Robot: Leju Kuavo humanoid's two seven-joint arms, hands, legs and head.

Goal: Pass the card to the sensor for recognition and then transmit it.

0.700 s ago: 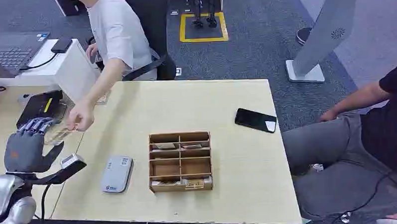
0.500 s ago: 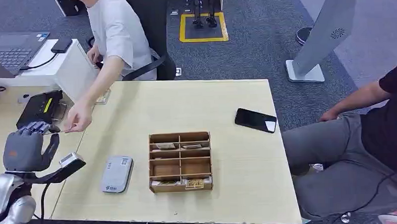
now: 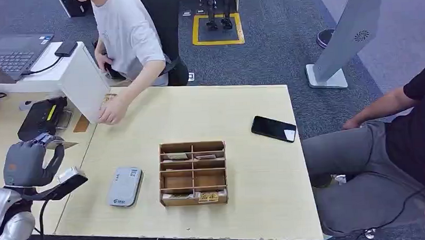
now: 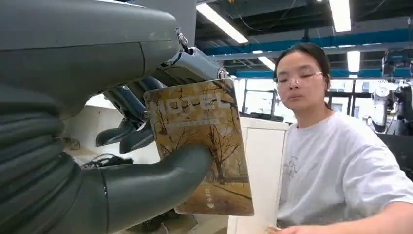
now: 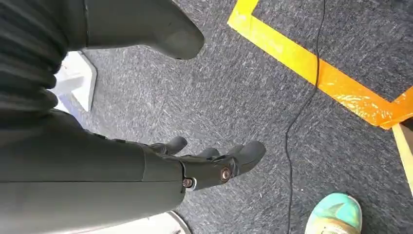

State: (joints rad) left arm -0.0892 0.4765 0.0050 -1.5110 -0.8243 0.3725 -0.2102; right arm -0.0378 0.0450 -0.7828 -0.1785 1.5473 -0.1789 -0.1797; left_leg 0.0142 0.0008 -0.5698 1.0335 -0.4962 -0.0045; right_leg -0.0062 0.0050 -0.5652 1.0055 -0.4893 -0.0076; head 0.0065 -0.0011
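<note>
The card, brown and printed with bare trees and a faint "HOTEL", sits pinched between the thumb and dark fingers of the robot's left hand, raised over the left table's edge; the thumb covers part of its face, and from the head view only a thin sliver of it shows. The grey sensor lies flat on the pale table, beside the wooden compartment box. The right hand hangs over carpet, fingers apart, holding nothing. A person's hand rests near the table's far-left corner.
</note>
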